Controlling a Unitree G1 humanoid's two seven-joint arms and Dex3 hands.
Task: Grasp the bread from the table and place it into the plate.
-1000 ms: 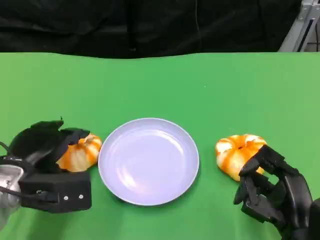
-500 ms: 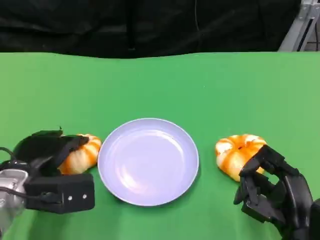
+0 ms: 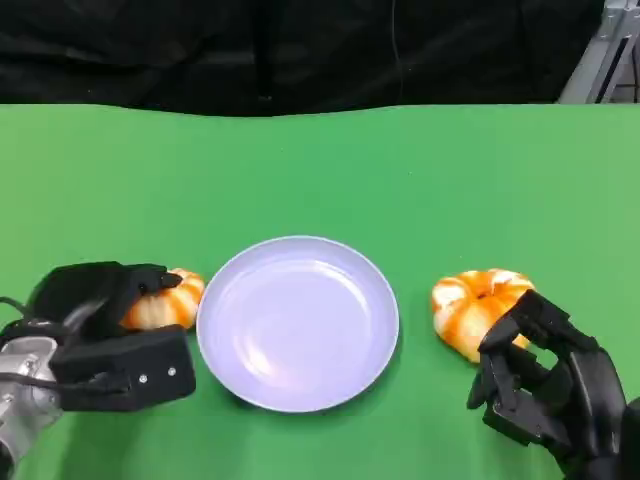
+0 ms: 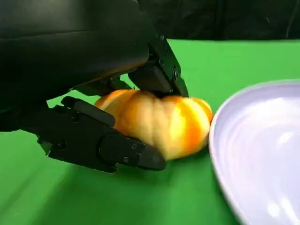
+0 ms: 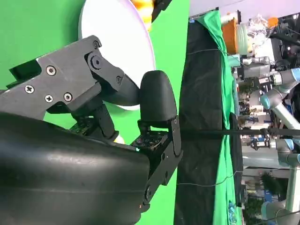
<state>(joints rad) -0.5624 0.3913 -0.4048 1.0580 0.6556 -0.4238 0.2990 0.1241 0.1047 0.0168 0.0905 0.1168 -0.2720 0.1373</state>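
Head view puts the two hands nearest to the camera, so I begin with them. The left hand (image 3: 100, 300) sits at the near left of the green worktop (image 3: 320, 170) and is curved over the left bread (image 3: 165, 303); in the left wrist view the fingers (image 4: 108, 145) lie under one side of this bread (image 4: 159, 122) and another part of the hand presses from above, so I judge the hand is grasping it, though the bread seems to rest on the cloth and is not yet lifted. The right hand (image 3: 545, 385) is at the near right with its fingers curled in and nothing inside; the right bread (image 3: 475, 305) lies just beyond it, and I cannot tell whether they touch. Between the two breads stands the plate (image 3: 298, 322), pale lilac, with no bread in it, so the task is at its first step: the lift, the carry and the release remain. For moving, the left bread is just beside the plate rim, so the way is short, but I think the bread must rise over the rim or it can push the plate. Beyond the plate the worktop is open green cloth up to its far edge, where a black curtain (image 3: 300, 50) hangs.
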